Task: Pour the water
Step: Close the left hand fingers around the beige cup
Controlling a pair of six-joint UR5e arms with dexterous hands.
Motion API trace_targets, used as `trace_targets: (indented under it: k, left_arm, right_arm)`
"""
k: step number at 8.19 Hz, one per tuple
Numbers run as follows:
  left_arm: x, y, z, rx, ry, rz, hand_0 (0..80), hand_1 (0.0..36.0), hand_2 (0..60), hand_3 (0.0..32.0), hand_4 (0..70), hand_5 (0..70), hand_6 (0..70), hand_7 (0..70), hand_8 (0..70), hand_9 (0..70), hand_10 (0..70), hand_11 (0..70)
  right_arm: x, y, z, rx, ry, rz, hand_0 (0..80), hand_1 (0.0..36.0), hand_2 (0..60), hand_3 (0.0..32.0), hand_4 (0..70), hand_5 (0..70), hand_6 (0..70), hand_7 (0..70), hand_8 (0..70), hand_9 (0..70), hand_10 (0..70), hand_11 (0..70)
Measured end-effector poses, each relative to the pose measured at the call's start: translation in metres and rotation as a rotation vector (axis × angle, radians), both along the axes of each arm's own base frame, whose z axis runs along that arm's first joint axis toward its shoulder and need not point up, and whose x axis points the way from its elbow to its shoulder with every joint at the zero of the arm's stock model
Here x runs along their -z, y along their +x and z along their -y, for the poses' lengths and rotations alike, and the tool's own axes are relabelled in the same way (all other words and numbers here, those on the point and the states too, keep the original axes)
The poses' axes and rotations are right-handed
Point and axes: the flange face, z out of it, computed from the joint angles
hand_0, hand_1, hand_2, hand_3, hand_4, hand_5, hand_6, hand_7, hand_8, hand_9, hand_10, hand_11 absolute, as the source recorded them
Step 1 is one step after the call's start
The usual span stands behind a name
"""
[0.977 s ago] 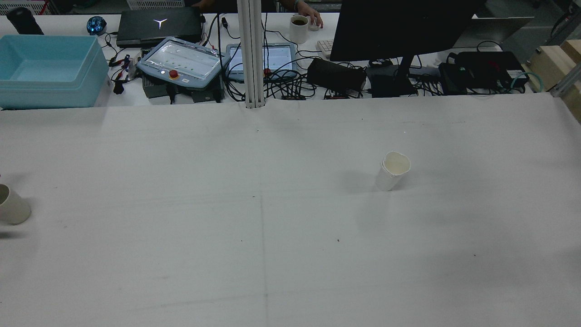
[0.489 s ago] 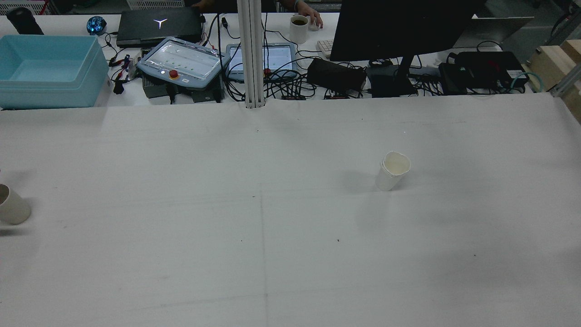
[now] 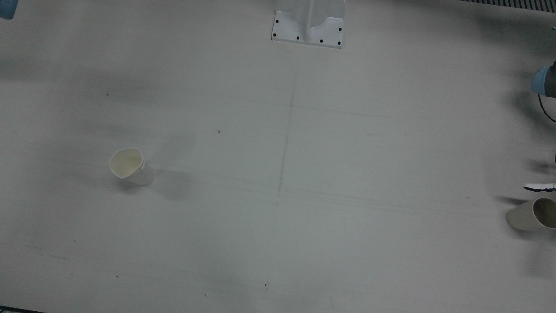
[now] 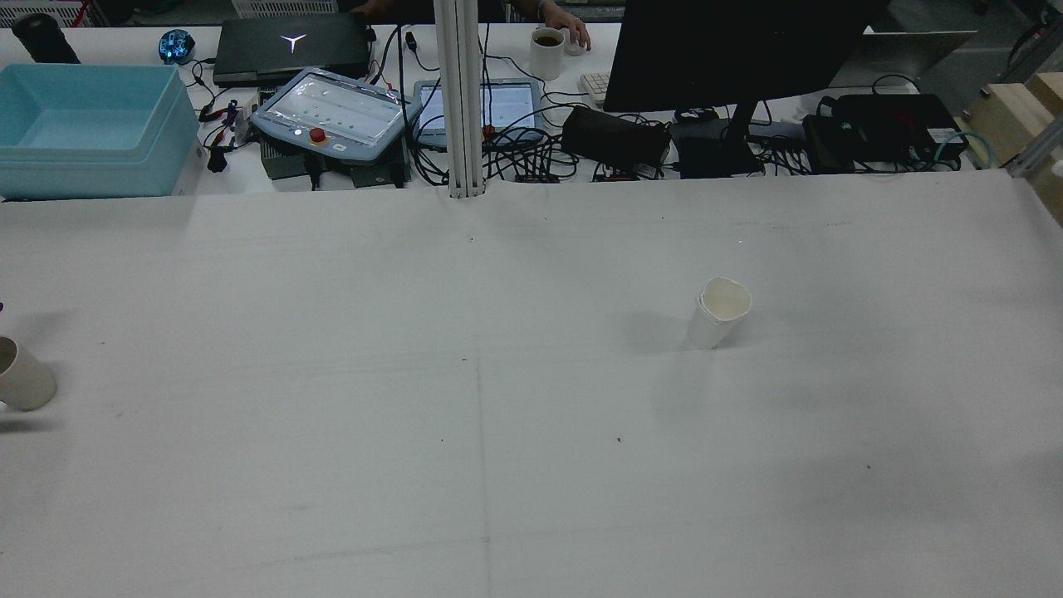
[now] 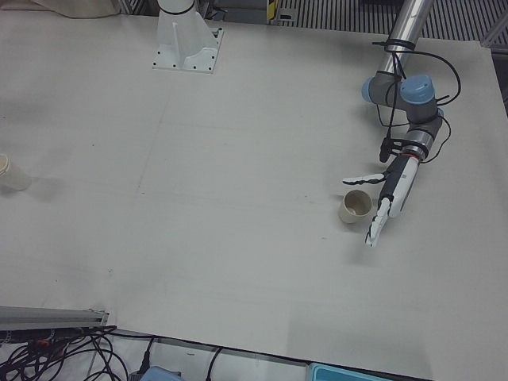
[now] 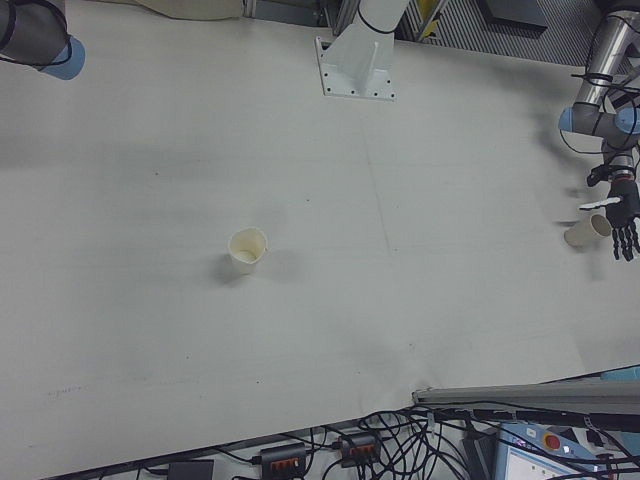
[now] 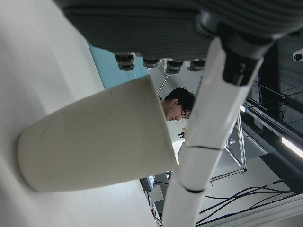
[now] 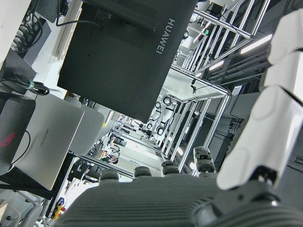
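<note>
The left hand [image 5: 386,198], fingers spread, brackets the beige cup [image 5: 355,207] for a grasp; the white cup [image 4: 717,312] stands well apart as receiver.

Bare table [image 3: 278,243] between two cups [image 3: 128,166]

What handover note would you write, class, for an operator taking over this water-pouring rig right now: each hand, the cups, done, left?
Left hand: open, fingers spread beside the beige cup, not gripping it.
Right hand: seen only by its own camera, well away from the cups; appears open, holding nothing.
Beige cup stands upright at the table's left edge. The white cup stands upright, alone on the right half.
Done: left hand has reached its cup.
Left: grasp, lift, carry over, pour into the white cup.
</note>
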Motion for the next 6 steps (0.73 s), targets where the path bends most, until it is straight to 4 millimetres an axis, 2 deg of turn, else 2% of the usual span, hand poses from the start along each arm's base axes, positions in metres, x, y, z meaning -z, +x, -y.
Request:
trace_targets:
  k: [1, 3, 6]
  left_arm:
    - [-0.003, 0.001, -0.001, 0.0, 0.001, 0.012, 80.0, 33.7, 0.0, 0.4, 6.1, 0.0, 0.0, 7.0, 0.7, 1.5, 2.3, 7.3]
    - [-0.014, 0.012, 0.008, -0.01, -0.011, 0.023, 80.0, 35.9, 0.0, 0.0, 7.8, 0.0, 0.0, 7.8, 1.2, 2.1, 2.3, 7.5]
    - [-0.015, 0.02, 0.017, -0.017, -0.008, 0.015, 80.0, 36.0, 0.0, 0.0, 9.8, 0.0, 0.0, 9.4, 1.5, 2.9, 3.2, 8.9]
  right_arm:
    - [0.001, -0.001, 0.002, 0.001, 0.003, -0.002, 46.2, 12.7, 12.6, 10.2, 3.7, 11.6, 1.4, 7.0, 0.0, 0.0, 0.4, 1.9]
    - [0.004, -0.002, 0.005, 0.003, 0.007, -0.005, 46.1, 12.5, 12.6, 10.0, 3.8, 11.5, 1.4, 6.8, 0.0, 0.0, 0.3, 1.7]
    - [0.004, -0.003, 0.006, 0.003, 0.009, -0.005, 46.0, 12.5, 13.0, 9.8, 4.1, 11.9, 1.4, 6.9, 0.0, 0.0, 0.3, 1.8]
